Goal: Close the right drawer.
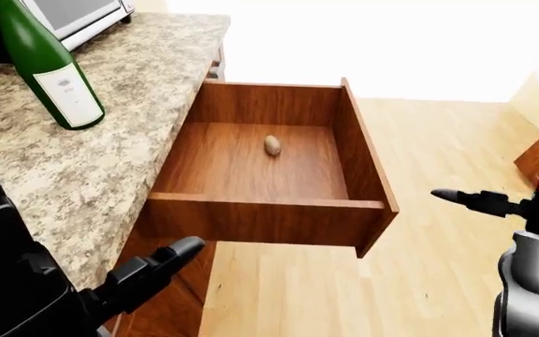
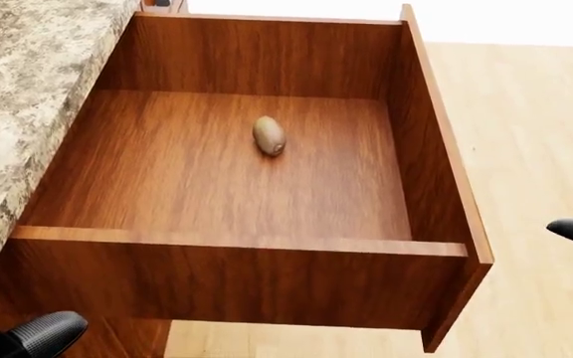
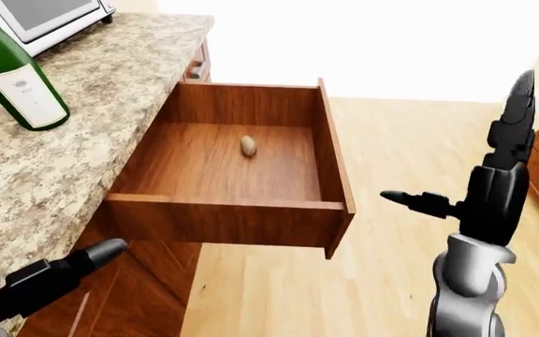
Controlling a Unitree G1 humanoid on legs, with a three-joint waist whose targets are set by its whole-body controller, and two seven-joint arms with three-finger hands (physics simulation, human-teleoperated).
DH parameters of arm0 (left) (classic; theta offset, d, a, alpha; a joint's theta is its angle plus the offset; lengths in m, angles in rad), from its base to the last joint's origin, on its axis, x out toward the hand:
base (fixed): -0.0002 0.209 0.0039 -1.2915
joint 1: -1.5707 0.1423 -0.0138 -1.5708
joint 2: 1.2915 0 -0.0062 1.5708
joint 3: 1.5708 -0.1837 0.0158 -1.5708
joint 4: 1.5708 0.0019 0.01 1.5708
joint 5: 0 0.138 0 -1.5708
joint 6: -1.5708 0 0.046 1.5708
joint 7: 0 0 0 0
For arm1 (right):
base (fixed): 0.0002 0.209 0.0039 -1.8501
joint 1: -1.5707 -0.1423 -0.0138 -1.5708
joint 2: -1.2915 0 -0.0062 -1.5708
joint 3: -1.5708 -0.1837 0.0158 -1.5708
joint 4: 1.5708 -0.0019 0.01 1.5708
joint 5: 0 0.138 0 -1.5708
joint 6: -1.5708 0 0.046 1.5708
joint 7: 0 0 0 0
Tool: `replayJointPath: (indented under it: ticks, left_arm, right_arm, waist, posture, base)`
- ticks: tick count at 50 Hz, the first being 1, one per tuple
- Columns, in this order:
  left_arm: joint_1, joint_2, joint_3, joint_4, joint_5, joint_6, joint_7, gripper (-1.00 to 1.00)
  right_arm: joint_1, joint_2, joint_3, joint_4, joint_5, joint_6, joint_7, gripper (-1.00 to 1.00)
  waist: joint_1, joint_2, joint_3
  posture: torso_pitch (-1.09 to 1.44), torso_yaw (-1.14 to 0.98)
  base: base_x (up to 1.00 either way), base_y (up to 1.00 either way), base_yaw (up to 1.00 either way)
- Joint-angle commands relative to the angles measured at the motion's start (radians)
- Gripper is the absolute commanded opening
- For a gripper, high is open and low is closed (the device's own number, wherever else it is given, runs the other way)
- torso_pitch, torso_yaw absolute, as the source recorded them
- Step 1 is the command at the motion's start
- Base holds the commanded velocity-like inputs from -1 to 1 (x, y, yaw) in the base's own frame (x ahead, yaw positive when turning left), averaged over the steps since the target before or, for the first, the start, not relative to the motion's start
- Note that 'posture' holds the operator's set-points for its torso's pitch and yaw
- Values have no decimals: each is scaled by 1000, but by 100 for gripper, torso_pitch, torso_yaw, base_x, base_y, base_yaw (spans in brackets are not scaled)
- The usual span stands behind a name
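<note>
- Left hand (image 1: 162, 263), at seven o'clock, fingers spread, holding nothing.
- Drawer (image 1: 268, 219) fully extended from the counter (image 1: 91, 182); rigid wood, likely slides easily; push its flat front panel.
- Right hand (image 3: 419, 202), three o'clock, fingers apart, clear of the drawer.

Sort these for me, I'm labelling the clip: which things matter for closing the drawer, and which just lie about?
For the job:
drawer, pulled out
right hand, open, clear of it
left hand, open, below its front

Lying about:
small brown thing in the drawer
bottle
oven
counter
</note>
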Motion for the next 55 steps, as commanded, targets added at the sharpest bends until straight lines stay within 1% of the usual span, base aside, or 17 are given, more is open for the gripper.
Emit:
replayJointPath:
  ticks: [1,7,8,9,10,11,14,16,19,21,23,30,32,34,49,52,55]
  left_arm:
    - [-7,1,-1,-31,-3,-11,6,100]
    - [-8,1,0,-29,-2,-10,6,100]
    - [-8,1,0,-28,-3,-10,7,100]
    - [-7,1,-1,-27,-3,-11,7,100]
    - [-7,1,-1,-26,-3,-12,8,100]
    - [-7,1,-1,-25,-3,-13,8,100]
    - [-10,1,-1,-24,-3,-10,7,100]
    - [-12,2,1,-24,-4,-7,6,100]
    - [-13,3,1,-25,-6,-5,5,100]
    - [-13,3,1,-24,-6,-6,6,100]
    - [-18,4,3,-25,-5,-1,3,100]
    - [-18,4,1,-24,-5,-1,5,100]
    - [-17,5,0,-24,-6,-2,6,100]
    - [-17,5,2,-25,-7,-1,5,100]
    - [-15,4,3,-23,-8,-4,5,100]
    - [-15,4,4,-24,-8,-4,5,100]
    - [-15,3,3,-26,-8,-2,4,100]
  right_arm:
    - [-22,-33,-10,72,2,-84,-71,100]
    - [-76,-107,27,448,15,-224,-201,100]
    - [-94,-118,40,524,29,-243,-214,100]
    - [-117,-123,46,594,91,-252,-205,100]
    - [-135,-141,63,652,80,-269,-226,100]
    - [-154,-146,70,706,130,-287,-217,100]
    - [-282,-199,136,1107,167,-462,-280,100]
    - [-338,-219,180,1290,167,-548,-323,100]
    - [-396,-228,238,1484,166,-624,-363,100]
    - [-417,-226,261,1551,170,-637,-374,100]
    - [-421,-214,283,1591,161,-635,-382,100]
    - [-424,-166,292,1631,179,-603,-316,100]
    - [-431,-150,283,1636,200,-605,-272,100]
    - [-437,-142,289,1637,192,-602,-275,100]
    - [-467,-106,307,1641,159,-608,-201,100]
    - [-485,-100,310,1641,155,-592,-152,100]
    - [-508,-96,329,1640,122,-568,-137,100]
  waist:
    - [0,-4,-13]
    - [0,-7,-15]
    - [1,-8,-15]
    - [0,-8,-14]
    - [0,-8,-15]
    - [-1,-9,-15]
    - [-4,-9,-15]
    - [-5,-10,-18]
    - [-2,-12,-17]
    - [0,-13,-16]
    - [3,-14,-15]
    - [13,-22,-9]
    - [14,-25,-8]
    - [16,-26,-7]
    - [21,-32,-8]
    - [20,-32,-9]
    - [18,-31,-11]
  posture:
    - [0,0]
    - [0,0]
    - [0,0]
    - [0,0]
    - [0,0]
    - [0,0]
    - [0,0]
    - [0,0]
    - [0,0]
    - [0,0]
    - [0,0]
    - [0,0]
    - [0,0]
    - [0,0]
    - [0,0]
    - [0,0]
    - [0,0]
  base:
    - [0,0,0]
    - [0,0,0]
    - [0,0,0]
    - [0,0,0]
    - [0,0,0]
    - [0,0,0]
    - [0,0,0]
    - [0,0,0]
    - [0,0,0]
    - [0,0,0]
    - [0,0,0]
    - [0,0,0]
    - [0,0,0]
    - [0,0,0]
    - [0,0,0]
    - [0,0,0]
    - [0,0,0]
